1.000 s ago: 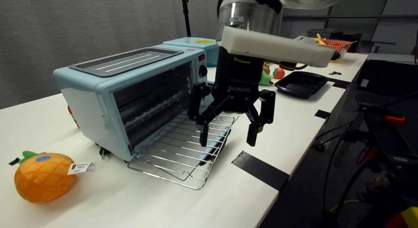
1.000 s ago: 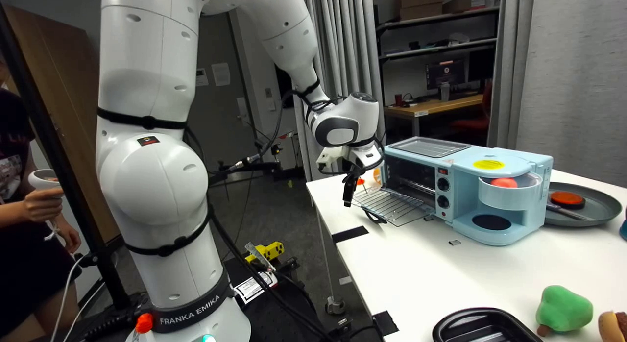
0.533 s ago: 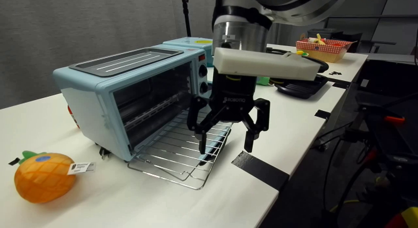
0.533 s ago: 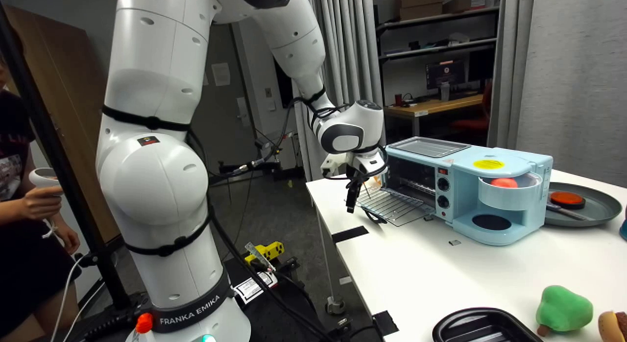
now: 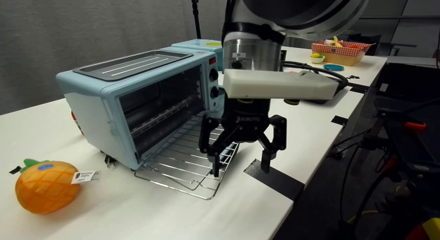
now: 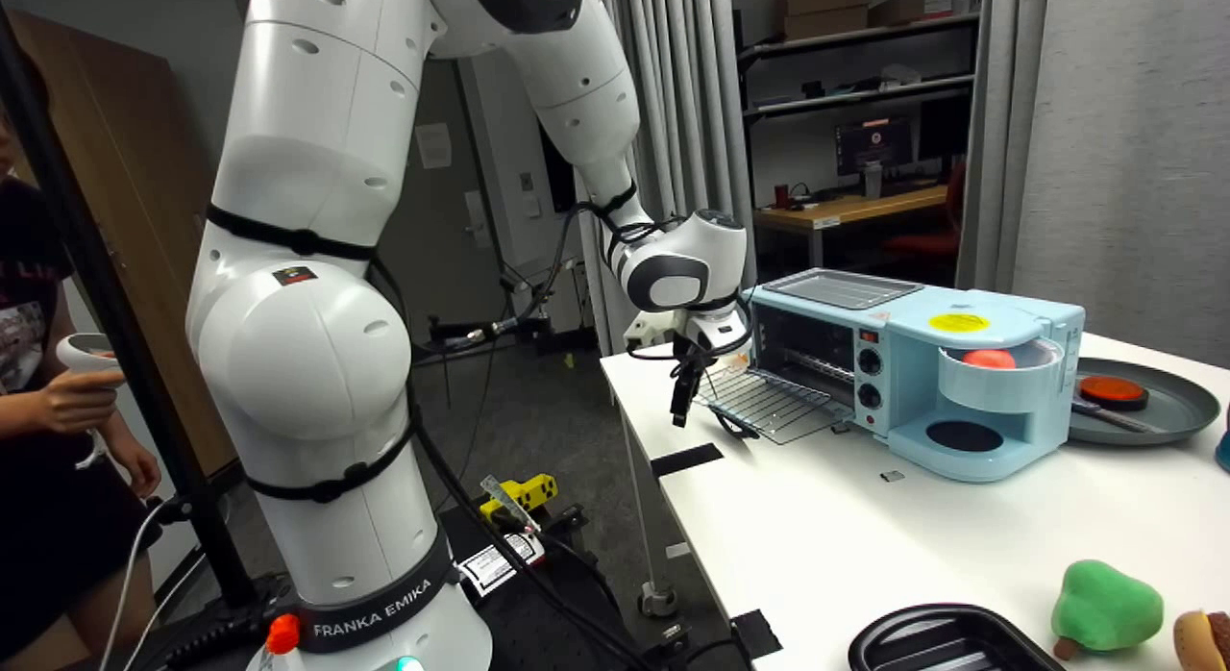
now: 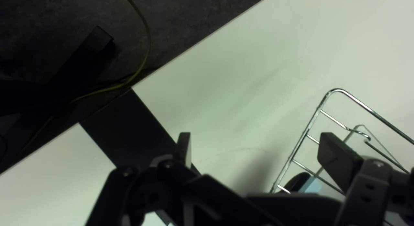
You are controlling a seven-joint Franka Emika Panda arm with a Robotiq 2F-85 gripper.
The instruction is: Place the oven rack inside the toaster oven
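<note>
The Robotiq gripper (image 5: pixel 240 172) has come down at the outer side of the oven rack (image 5: pixel 187 158) (lower at each moment), one fingertip (image 5: pixel 216 168) now appearing just beside the rack's outer edge. In an exterior view the Franka's upper arm (image 6: pixel 317 104) leans farther toward the rack. Well beyond the rack, more of a blue plate (image 5: pixel 333 67) and a red-checked basket (image 5: pixel 343 57) shows than a second ago, and less of the black tray (image 5: pixel 319 101).

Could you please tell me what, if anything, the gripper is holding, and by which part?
Nothing is held: the gripper is open, and in the wrist view the edge of the oven rack shows unclamped between its spread fingers.
</note>
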